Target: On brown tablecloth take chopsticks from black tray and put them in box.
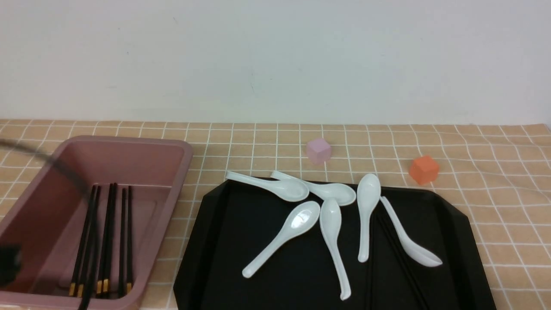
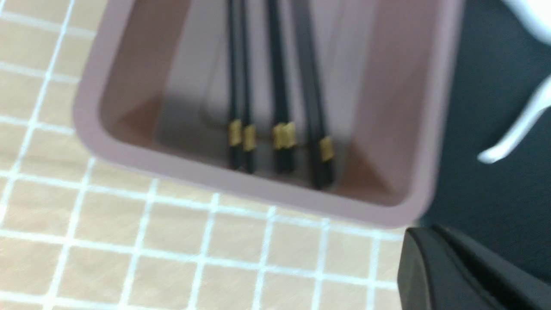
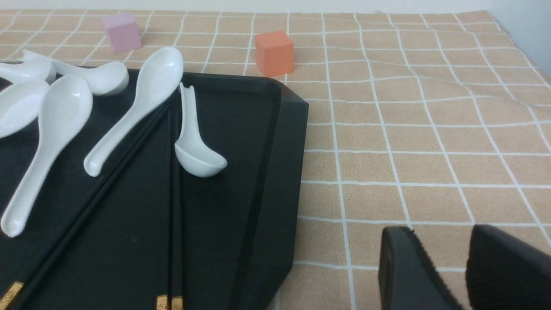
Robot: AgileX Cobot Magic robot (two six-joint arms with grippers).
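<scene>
Your brown tablecloth carries the black tray. The dusty-pink box sits just left of the tray and holds several gold-banded chopsticks. Four more lie on the tray's right half among six white soup spoons. Past the tray's right edge, your right gripper has its fingers apart and empty. Your left gripper shows too little to tell.

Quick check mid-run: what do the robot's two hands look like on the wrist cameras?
Both are matte black. The right hand shows two blunt, rounded fingers with a grainy, textured surface. Of the left hand only a smooth black wedge-shaped part shows. No markings or cables visible there.
</scene>
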